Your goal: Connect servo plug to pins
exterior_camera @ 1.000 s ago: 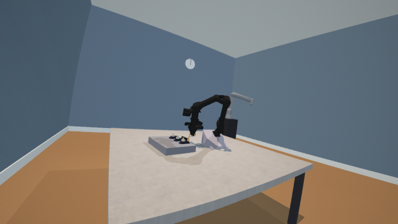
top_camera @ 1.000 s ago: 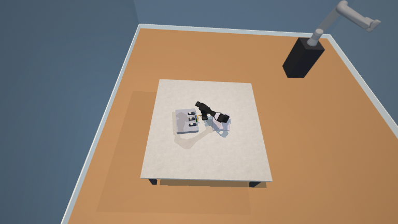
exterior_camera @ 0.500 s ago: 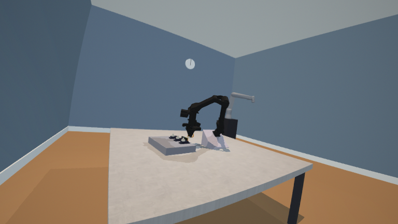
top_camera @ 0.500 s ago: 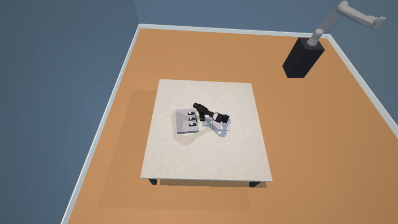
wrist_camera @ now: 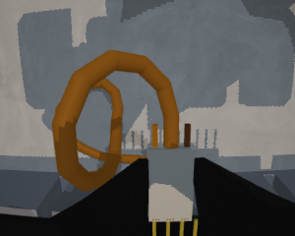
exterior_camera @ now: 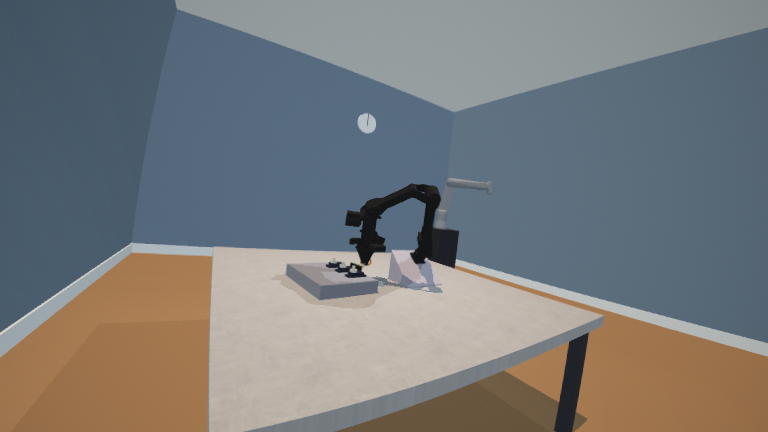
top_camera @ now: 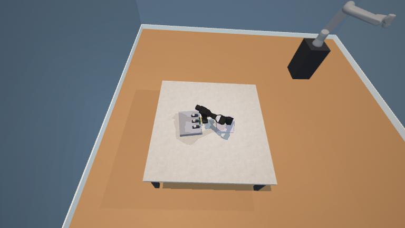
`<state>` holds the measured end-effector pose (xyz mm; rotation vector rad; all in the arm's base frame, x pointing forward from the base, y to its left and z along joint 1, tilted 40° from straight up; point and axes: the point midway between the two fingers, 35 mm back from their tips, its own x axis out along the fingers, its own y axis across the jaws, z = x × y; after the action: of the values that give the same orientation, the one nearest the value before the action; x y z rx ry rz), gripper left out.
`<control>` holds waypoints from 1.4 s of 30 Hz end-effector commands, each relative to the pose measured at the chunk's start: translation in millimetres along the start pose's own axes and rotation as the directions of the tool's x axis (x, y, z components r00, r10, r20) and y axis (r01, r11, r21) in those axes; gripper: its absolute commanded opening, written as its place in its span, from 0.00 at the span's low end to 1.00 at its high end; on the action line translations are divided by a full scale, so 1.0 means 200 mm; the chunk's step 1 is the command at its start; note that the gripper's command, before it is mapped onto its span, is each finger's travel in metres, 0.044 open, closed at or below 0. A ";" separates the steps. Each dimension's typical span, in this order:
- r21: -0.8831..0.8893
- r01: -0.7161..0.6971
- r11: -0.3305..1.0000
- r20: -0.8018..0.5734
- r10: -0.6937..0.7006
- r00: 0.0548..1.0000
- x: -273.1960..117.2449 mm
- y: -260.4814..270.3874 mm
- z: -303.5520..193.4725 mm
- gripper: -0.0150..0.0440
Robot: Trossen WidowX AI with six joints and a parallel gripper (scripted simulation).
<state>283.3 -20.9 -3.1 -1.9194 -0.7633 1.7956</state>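
Note:
My gripper (top_camera: 204, 121) (exterior_camera: 365, 262) is shut on the plug, low at the holder's pin side. In the wrist view the light grey plug (wrist_camera: 170, 169) sits between the black fingers, its orange wire stub (wrist_camera: 154, 135) on the left and brown stub (wrist_camera: 187, 135) on the right. The thick orange lead (wrist_camera: 113, 60) loops up and left. Several yellow pins (wrist_camera: 168, 228) show just past the plug's lower end, roughly parallel to it; I cannot tell whether they touch. The grey holder (top_camera: 185, 125) (exterior_camera: 320, 282) carries three dark servos with pale tops. The coloured band and dot are not distinguishable.
A pale lilac wedge (top_camera: 228, 128) (exterior_camera: 403, 271) stands under the arm's base on the table (top_camera: 209, 159) (exterior_camera: 351, 348). A grey arm (top_camera: 359, 11) (exterior_camera: 468, 183) on a black pedestal (top_camera: 307, 61) (exterior_camera: 447, 246) stands beyond the table.

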 end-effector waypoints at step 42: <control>0.003 0.005 1.000 -0.003 -0.005 1.000 -0.01 -0.01 -0.10 0.25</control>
<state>297.7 -19.8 -0.6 -1.9123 -0.7593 1.7998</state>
